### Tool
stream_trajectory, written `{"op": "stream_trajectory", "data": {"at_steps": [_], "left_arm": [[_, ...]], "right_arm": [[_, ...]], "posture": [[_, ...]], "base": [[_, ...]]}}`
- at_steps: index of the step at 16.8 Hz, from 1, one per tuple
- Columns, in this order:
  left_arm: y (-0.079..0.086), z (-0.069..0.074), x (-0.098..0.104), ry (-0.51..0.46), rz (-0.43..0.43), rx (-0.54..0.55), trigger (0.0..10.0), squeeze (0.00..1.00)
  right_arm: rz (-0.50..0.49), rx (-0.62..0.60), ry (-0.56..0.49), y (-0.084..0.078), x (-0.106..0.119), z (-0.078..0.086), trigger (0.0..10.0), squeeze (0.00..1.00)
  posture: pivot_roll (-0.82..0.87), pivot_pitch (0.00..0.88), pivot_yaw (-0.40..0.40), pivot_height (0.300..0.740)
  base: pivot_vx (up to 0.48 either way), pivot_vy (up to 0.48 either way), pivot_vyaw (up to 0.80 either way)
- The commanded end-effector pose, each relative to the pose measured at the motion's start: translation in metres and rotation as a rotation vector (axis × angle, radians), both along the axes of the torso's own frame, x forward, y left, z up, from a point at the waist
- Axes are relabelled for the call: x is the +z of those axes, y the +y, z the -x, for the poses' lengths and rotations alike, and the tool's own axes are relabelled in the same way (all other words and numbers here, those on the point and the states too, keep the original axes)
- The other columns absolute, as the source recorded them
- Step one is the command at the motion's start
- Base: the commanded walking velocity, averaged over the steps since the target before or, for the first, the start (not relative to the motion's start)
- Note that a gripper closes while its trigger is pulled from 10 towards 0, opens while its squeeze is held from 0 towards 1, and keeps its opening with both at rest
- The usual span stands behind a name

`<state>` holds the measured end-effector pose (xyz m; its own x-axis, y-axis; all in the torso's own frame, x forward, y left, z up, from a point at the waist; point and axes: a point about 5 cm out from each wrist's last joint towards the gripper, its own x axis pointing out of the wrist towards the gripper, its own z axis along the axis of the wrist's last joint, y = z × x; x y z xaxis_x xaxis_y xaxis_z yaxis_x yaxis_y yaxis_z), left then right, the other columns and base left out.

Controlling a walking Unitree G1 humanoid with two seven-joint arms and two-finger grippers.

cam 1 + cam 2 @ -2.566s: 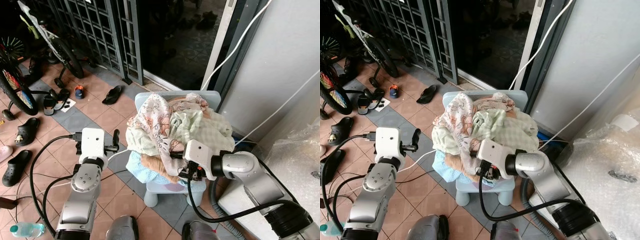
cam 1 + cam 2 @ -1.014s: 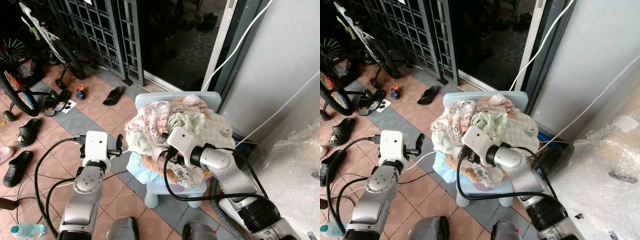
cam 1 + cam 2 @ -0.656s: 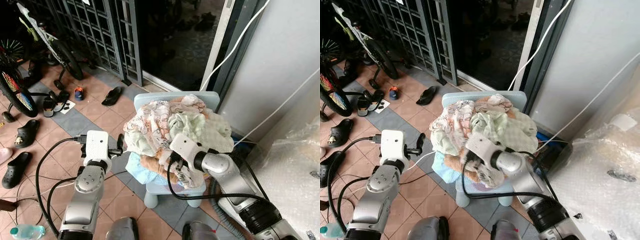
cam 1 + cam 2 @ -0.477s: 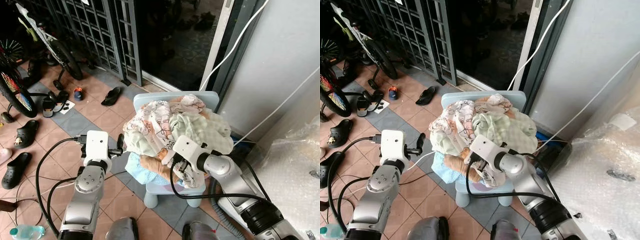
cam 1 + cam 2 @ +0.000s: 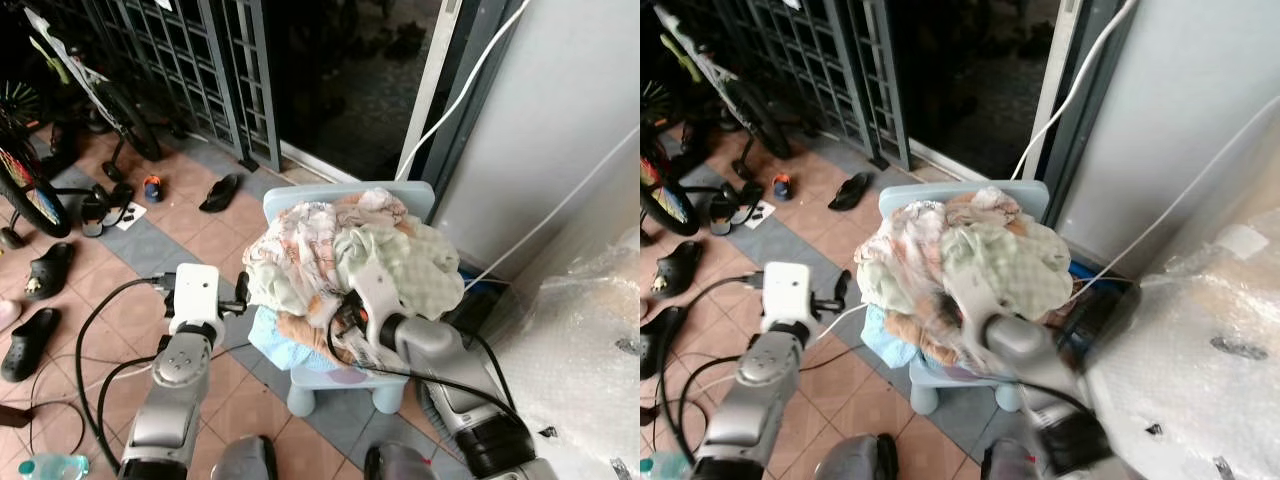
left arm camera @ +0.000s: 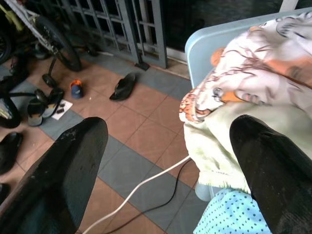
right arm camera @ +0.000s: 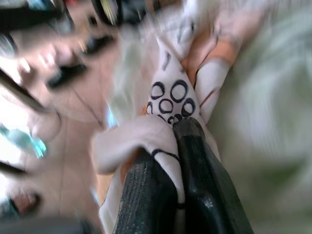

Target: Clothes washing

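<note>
A pale blue plastic chair [image 5: 410, 196] carries a heaped pile of mixed clothes [image 5: 350, 265], cream, pale green and orange-printed, with a blue dotted cloth [image 6: 234, 214] hanging at the lower front. The right gripper [image 7: 168, 161] is pushed into the front of that pile, its two black fingers [image 7: 204, 195] pressed together on a fold of white cloth with black ring prints [image 7: 168, 100], which runs up and away from the fingertips into the blurred heap beyond. The silver right arm reaches in from the chair's right side.

The left gripper [image 6: 170, 161] hovers just beside the pile's left edge without touching it, its fingers [image 6: 273, 161] spread wide apart; beyond them lie the pale green garment [image 6: 219, 146] and the chair's rim on one side, and the brown and grey tiled floor [image 5: 200, 225] with a white cable [image 6: 141, 187] on the other. Farther past this gripper stand a dark metal gate [image 5: 215, 70], a black sandal [image 5: 219, 192] and a bicycle wheel [image 5: 25, 195].
</note>
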<state>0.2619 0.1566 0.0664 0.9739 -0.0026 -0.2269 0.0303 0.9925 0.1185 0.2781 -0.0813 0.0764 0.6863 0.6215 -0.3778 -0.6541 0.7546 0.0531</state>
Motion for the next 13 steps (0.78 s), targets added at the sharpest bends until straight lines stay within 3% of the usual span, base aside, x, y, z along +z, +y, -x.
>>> {"op": "stream_trajectory", "data": {"at_steps": [1, 5, 6, 7, 9, 10, 11, 12, 13], "left_arm": [[0.009, 0.001, -0.003, -0.001, -0.037, 0.034, 10.0, 0.00], [0.000, -0.002, -0.006, -0.012, -0.034, 0.020, 10.0, 0.00], [-0.004, -0.007, -0.003, -0.041, -0.025, 0.011, 10.0, 0.00], [-0.006, -0.011, 0.000, -0.059, -0.029, 0.013, 10.0, 0.00], [-0.006, -0.018, 0.003, -0.085, -0.054, 0.041, 10.0, 0.00], [-0.006, -0.021, 0.005, -0.100, -0.049, 0.052, 10.0, 0.00], [-0.006, -0.022, 0.005, -0.112, -0.051, 0.057, 10.0, 0.00], [-0.006, -0.024, 0.006, -0.120, -0.047, 0.061, 10.0, 0.00], [-0.007, -0.025, 0.006, -0.122, -0.044, 0.062, 10.0, 0.00]], "right_arm": [[-0.072, -0.067, -0.064, -0.008, 0.016, -0.007, 0.0, 0.00], [-0.412, -0.239, -0.196, -0.015, 0.063, -0.012, 0.0, 0.00], [-0.580, -0.297, -0.224, -0.021, 0.085, -0.016, 0.0, 0.00], [-0.620, -0.318, -0.277, -0.026, 0.098, -0.019, 0.0, 0.00], [-0.590, -0.403, -0.396, -0.043, 0.113, -0.025, 0.0, 0.00], [-0.463, -0.482, -0.476, -0.061, 0.110, -0.024, 0.0, 0.00], [-0.419, -0.513, -0.482, -0.069, 0.104, -0.021, 0.0, 0.00], [-0.370, -0.536, -0.466, -0.074, 0.093, -0.014, 2.5, 0.00], [-0.350, -0.536, -0.462, -0.075, 0.089, -0.011, 2.5, 0.00]], "posture": [[-0.02, 0.007, 0.068, 0.740], [-0.05, 0.000, 0.096, 0.740], [-0.05, 0.000, 0.103, 0.740], [-0.05, 0.000, 0.106, 0.740], [-0.06, 0.000, 0.115, 0.740], [-0.07, 0.000, 0.118, 0.740], [-0.07, 0.000, 0.122, 0.740], [-0.08, 0.000, 0.125, 0.740], [-0.08, 0.000, 0.129, 0.740]], "base": [[0.000, 0.000, 0.00], [0.000, 0.000, 0.00], [0.000, 0.000, 0.00], [0.000, 0.000, 0.00], [0.000, 0.000, 0.00], [0.000, 0.000, 0.00], [0.000, 0.000, 0.00], [0.000, 0.000, 0.00], [0.000, 0.000, 0.00]]}}
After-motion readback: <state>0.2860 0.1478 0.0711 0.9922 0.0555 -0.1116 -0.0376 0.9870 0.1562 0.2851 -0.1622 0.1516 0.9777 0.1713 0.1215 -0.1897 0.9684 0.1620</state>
